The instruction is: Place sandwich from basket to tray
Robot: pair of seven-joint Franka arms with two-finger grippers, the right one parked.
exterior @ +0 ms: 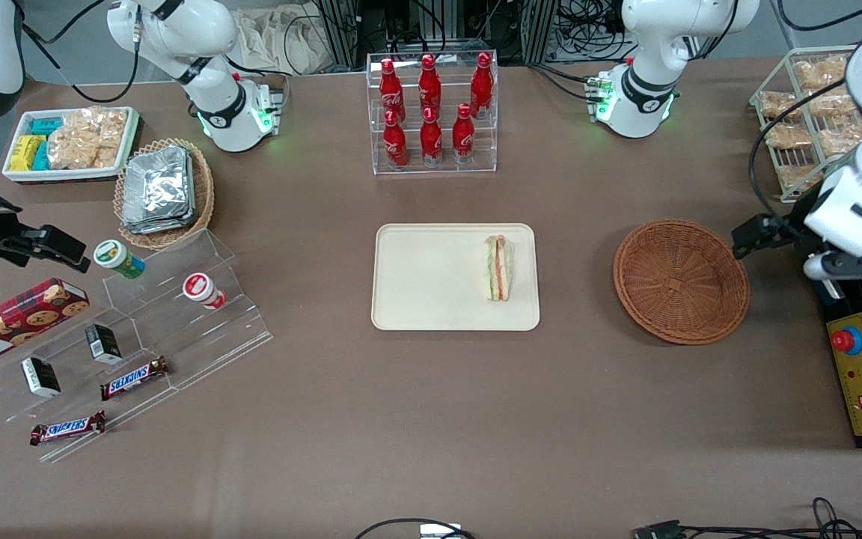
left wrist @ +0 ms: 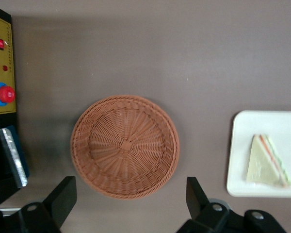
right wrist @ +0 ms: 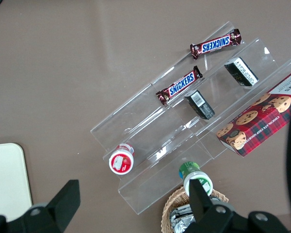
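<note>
The sandwich (exterior: 497, 267), a wrapped wedge with green and orange-red filling, lies on the cream tray (exterior: 423, 277) at the edge nearest the basket. The reddish-brown wicker basket (exterior: 680, 281) sits beside the tray toward the working arm's end of the table, with nothing in it. My gripper (exterior: 751, 236) hangs open at the basket's outer edge, holding nothing. In the left wrist view the gripper (left wrist: 130, 189) has its black fingers (left wrist: 63, 194) spread wide over the rim of the basket (left wrist: 124, 145). The sandwich (left wrist: 265, 162) rests on the tray (left wrist: 262, 126) well apart from it.
A yellow control box (exterior: 859, 374) with a red button lies beside the basket at the table's end. A wire rack of snack bags (exterior: 812, 112) stands farther back. A clear rack of cola bottles (exterior: 432, 112) stands farther from the camera than the tray.
</note>
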